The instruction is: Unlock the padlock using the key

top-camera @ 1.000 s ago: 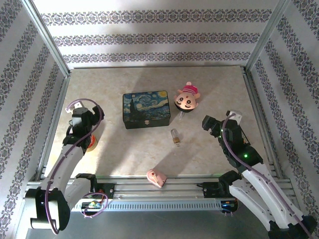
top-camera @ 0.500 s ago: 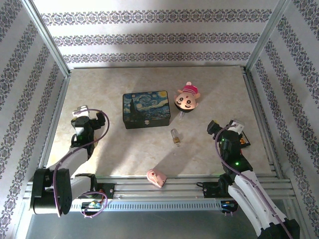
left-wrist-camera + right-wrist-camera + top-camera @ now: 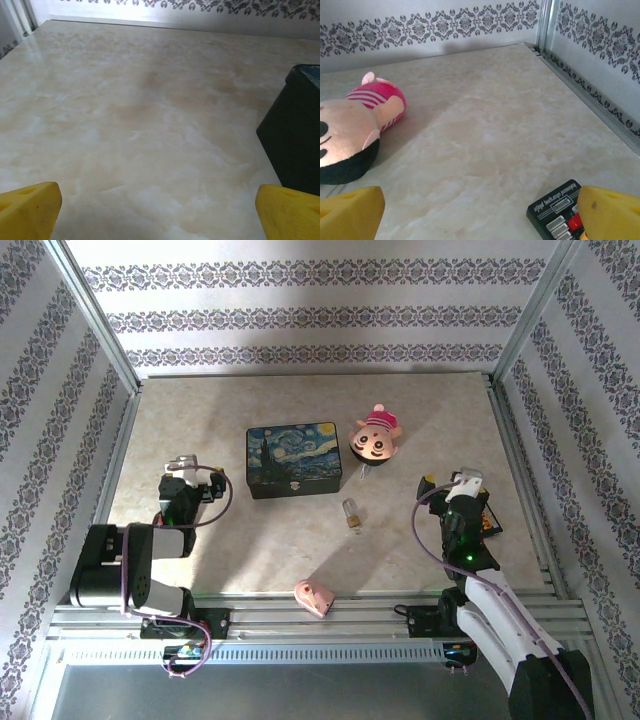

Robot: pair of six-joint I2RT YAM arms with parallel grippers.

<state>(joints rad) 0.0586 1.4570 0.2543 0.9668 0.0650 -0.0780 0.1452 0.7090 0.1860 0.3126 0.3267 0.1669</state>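
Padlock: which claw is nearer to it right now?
Right. The right claw sits open a short way right of the padlock; the left claw is open far to its left, past the box.

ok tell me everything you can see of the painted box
The painted box is a dark rectangular case with rounded corners. Its lid carries a swirling blue and yellow night-sky painting. A small pale clasp sits midway along its near side wall, and the lid looks closed. It lies flat near the middle of the table, resting on that alone. The plush toy lies close by on its right and seems not to touch it. The padlock lies apart, off its near right corner.
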